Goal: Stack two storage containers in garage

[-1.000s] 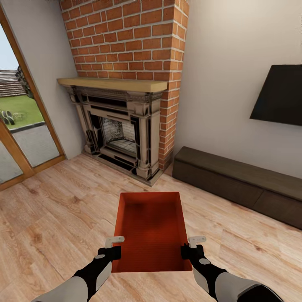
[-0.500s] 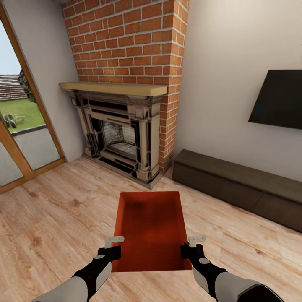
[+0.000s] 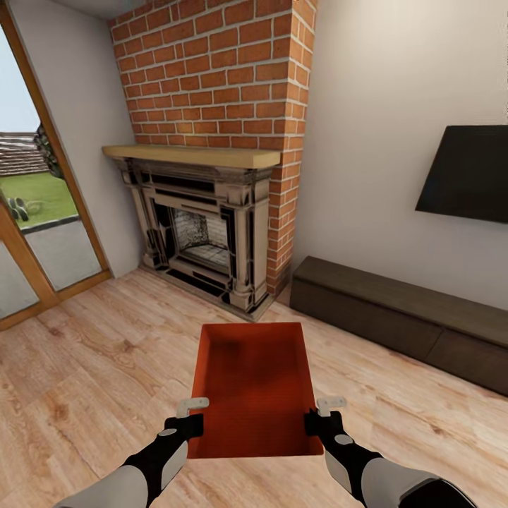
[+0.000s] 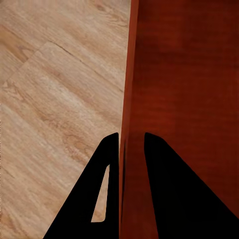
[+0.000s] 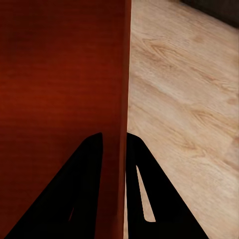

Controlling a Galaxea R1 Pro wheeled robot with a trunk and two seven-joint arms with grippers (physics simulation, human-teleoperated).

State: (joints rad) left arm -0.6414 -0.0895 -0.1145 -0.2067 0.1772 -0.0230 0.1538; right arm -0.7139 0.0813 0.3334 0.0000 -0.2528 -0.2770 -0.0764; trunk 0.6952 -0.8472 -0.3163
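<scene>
One orange-red storage container [image 3: 250,381] hangs above the living room's wood-plank floor, held by both arms near its closer end. My left gripper [image 3: 192,422] is shut on its left wall, and my right gripper [image 3: 315,420] is shut on its right wall. The left wrist view has the left gripper [image 4: 130,138] pinching the thin wall of the container [image 4: 189,74], one finger inside and one outside. The right gripper [image 5: 114,135] clamps the container [image 5: 59,74] the same way in the right wrist view. The tub is empty, with a ribbed inside.
A red-brick fireplace [image 3: 212,226] stands ahead at the wall. A long low dark-brown bench [image 3: 395,317] runs along the right wall under a black TV [image 3: 469,173]. A glass door with a wooden frame [image 3: 35,212] is at the left. Light wood floor [image 3: 92,353] lies around the container.
The whole picture has shifted: fireplace, bench and TV sit slightly lower, so the camera has moved. Both grippers keep the same hold on the container.
</scene>
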